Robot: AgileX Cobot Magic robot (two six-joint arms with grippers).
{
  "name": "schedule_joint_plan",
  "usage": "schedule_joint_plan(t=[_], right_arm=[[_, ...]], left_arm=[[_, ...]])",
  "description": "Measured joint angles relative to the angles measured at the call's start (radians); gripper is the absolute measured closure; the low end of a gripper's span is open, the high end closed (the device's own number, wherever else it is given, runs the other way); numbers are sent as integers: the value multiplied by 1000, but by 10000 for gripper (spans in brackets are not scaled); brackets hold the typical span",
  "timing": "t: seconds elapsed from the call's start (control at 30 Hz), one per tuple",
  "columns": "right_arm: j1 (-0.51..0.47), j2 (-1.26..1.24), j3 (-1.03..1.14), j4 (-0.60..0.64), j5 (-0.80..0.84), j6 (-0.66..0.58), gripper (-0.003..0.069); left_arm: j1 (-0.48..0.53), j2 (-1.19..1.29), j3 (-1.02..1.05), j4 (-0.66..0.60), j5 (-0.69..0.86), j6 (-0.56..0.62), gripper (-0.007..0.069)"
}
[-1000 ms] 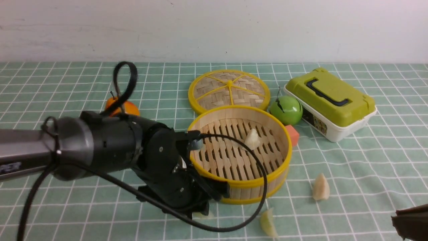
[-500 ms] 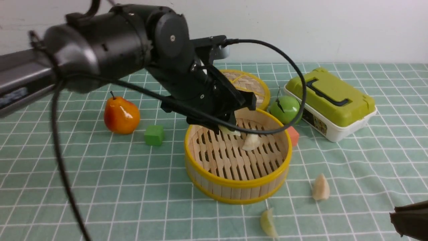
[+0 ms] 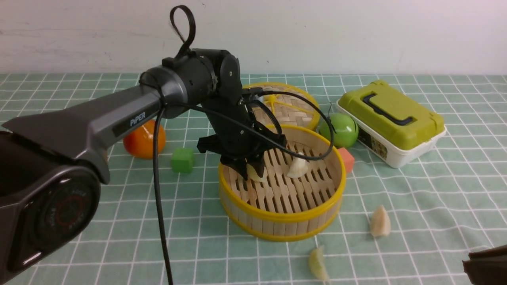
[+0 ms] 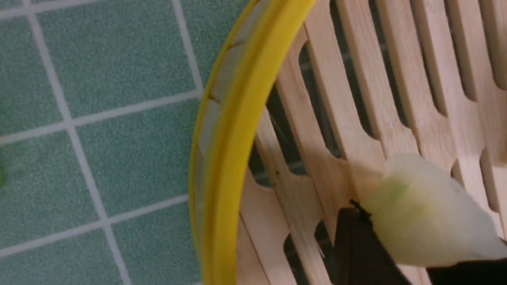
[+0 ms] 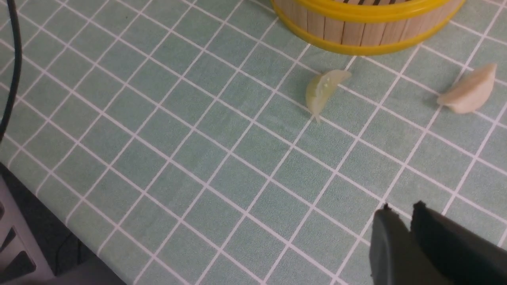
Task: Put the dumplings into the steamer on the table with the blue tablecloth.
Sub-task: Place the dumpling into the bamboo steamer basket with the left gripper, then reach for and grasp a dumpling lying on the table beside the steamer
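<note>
The round steamer (image 3: pixel 282 215) stands mid-table on the blue tablecloth (image 3: pixel 416 190). My left gripper (image 3: pixel 253 173) reaches down inside its left half, shut on a pale yellow-green dumpling (image 3: pixel 255 174). In the left wrist view this dumpling (image 4: pixel 424 209) sits between the dark fingers (image 4: pixel 356 245), just above the slats beside the yellow rim (image 4: pixel 222 158). A second dumpling (image 3: pixel 298 166) lies on the steamer floor. Two more rest on the cloth in front: a cream one (image 3: pixel 380 221) (image 5: pixel 469 91) and a greenish one (image 3: pixel 318 263) (image 5: pixel 323 89). My right gripper (image 5: pixel 400 209) (image 3: pixel 485 265) hovers shut and empty at the near right.
Behind the steamer lie a flat woven lid (image 3: pixel 277 103), a green apple (image 3: pixel 338 130), an orange cube (image 3: pixel 347 159) and a green-lidded box (image 3: pixel 390 120). A green cube (image 3: pixel 182 159) and an orange pear (image 3: pixel 140 140) sit to the left. The table's near edge (image 5: pixel 39 221) shows in the right wrist view.
The left arm lifted the dumpling from the cloth in front of the steamer, swung over the rim and came down into the steamer's left half. The right gripper barely moved.
</note>
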Motion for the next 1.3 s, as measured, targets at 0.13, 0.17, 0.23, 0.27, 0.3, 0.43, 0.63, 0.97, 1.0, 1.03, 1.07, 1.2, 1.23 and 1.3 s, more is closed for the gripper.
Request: schedule_joint_plan(t=[0.13, 0.17, 0.23, 0.27, 0.3, 0.43, 0.63, 0.97, 1.0, 1.03, 1.07, 1.2, 1.23, 1.3], right_arm=[[0, 22, -14, -1, -2, 0, 573], [0, 34, -23, -1, 2, 0, 572], [13, 77, -54, -15, 15, 0, 571], [24, 95, -67, -22, 25, 0, 570], [43, 120, -84, -31, 34, 1, 569], [147, 227, -153, -95, 47, 46, 566], [311, 402, -236, -295, 23, 269, 558], [368, 696, -239, -401, -170, 519, 274], [368, 719, -239, -401, -188, 528, 238], [368, 749, -239, -401, -218, 540, 196], [368, 778, -240, -401, -248, 551, 160], [368, 895, -246, -403, -353, 600, 83], [368, 901, -246, -403, -357, 600, 82], [368, 947, -246, -402, -390, 608, 83]], left_arm=[[0, -10, -1, -3, 56, 24, 316], [0, -15, -5, -3, 72, 27, 288], [0, -49, -22, -3, 131, 42, 185], [0, -76, -31, -2, 156, 52, 145], [0, -110, -37, 2, 169, 60, 115], [0, -273, -41, 57, 189, 69, 85], [0, -604, 185, 146, 194, 50, 238], [0, -1148, 936, 119, -15, 49, 638], [0, -1189, 971, 114, -28, 49, 638], [0, -1237, 1025, 110, -40, 49, 638], [0, -1285, 1071, 102, -49, 49, 638], [0, -1450, 1203, 69, -70, 49, 638], [0, -1457, 1207, 68, -70, 49, 638], [0, -1512, 1234, 58, -75, 48, 638]])
